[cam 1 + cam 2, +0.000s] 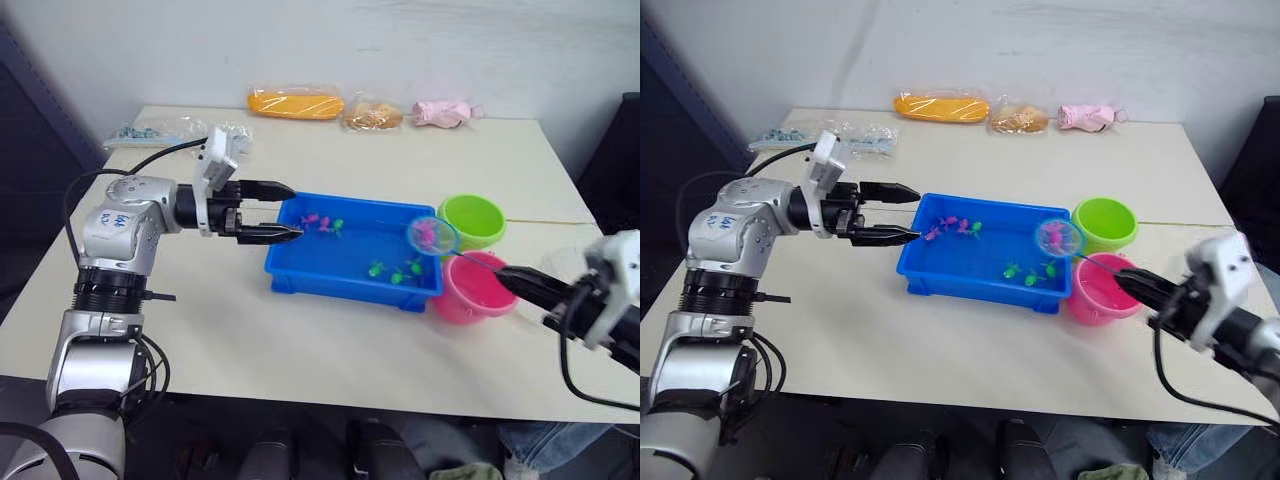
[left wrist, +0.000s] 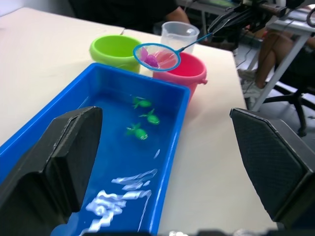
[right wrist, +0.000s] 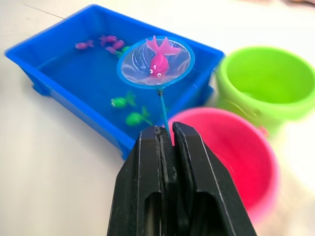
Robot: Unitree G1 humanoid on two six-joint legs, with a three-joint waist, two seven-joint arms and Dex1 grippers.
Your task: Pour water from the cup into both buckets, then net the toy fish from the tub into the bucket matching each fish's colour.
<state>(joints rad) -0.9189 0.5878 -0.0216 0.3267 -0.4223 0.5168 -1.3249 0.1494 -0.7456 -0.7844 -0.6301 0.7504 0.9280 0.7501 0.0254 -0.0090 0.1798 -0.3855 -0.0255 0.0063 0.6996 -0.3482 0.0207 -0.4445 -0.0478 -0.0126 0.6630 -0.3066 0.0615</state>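
The blue tub (image 1: 340,282) sits mid-table with water in it. Pink toy fish (image 1: 322,222) float at its far left and green ones (image 1: 395,272) near its right end. To the tub's right stand the lime green bucket (image 1: 472,220) and, nearer, the pink bucket (image 1: 475,290). My right gripper (image 1: 505,277) is shut on the net's thin handle. The net (image 3: 155,62) carries one pink fish (image 3: 158,63) and hovers above the tub's right end, beside both buckets. My left gripper (image 1: 296,212) is open at the tub's left rim, holding nothing. The clear cup (image 2: 179,34) stands to the right of the pink bucket.
Along the table's far edge lie an orange bag (image 1: 295,103), a bread bag (image 1: 372,117) and a pink packet (image 1: 445,112). A clear bag with blue bits (image 1: 150,132) is at the far left. A seated person (image 2: 275,54) is beyond the table's right side.
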